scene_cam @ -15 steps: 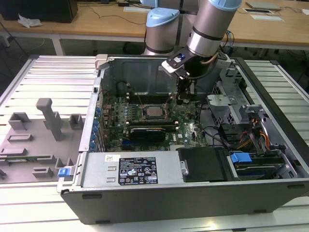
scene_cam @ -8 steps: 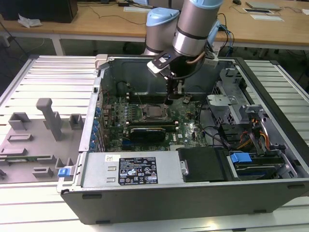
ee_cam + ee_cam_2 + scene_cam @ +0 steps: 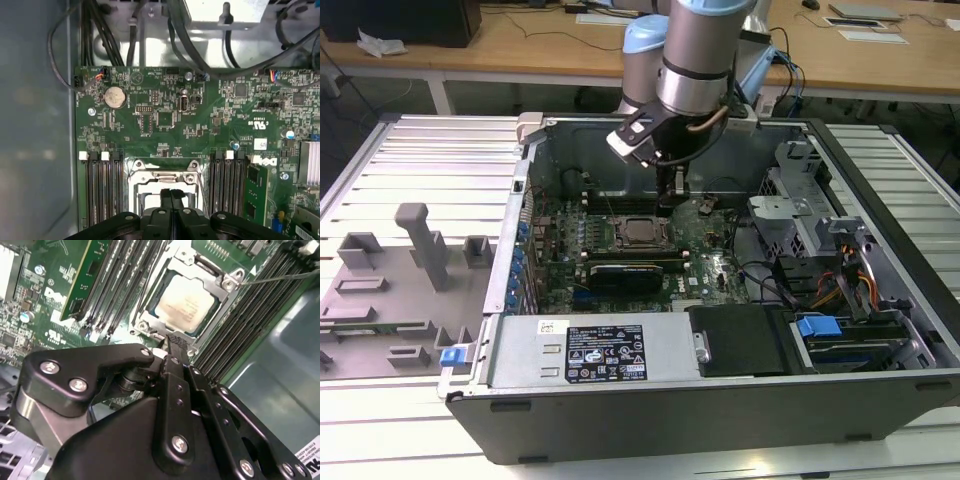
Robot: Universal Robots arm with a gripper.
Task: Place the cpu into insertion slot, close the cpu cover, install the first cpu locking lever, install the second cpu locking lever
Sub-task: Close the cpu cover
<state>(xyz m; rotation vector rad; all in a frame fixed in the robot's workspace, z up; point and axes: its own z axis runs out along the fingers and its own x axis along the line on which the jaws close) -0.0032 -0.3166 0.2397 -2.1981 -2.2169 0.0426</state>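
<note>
In the second wrist view the cpu (image 3: 187, 305) lies flat in the insertion slot (image 3: 145, 326), its pale metal top showing through the window of the cpu cover (image 3: 223, 302), which is down over it. A thin locking lever rod (image 3: 280, 277) sticks out from one corner of the slot, over the memory slots. My gripper (image 3: 175, 344) is shut and holds nothing, its tips just above the slot's edge. In the first wrist view the gripper (image 3: 171, 194) hangs over the cpu cover (image 3: 165, 176). The exterior view has the gripper (image 3: 670, 195) over the cpu (image 3: 639, 232).
Black memory slots (image 3: 250, 320) flank the socket, and one holds a green memory stick (image 3: 82, 280). The open case (image 3: 650, 125) walls in the motherboard, with a drive cage (image 3: 800, 200), cables (image 3: 840, 280) and a power supply (image 3: 590, 350). Grey fixtures (image 3: 420, 240) stand outside it.
</note>
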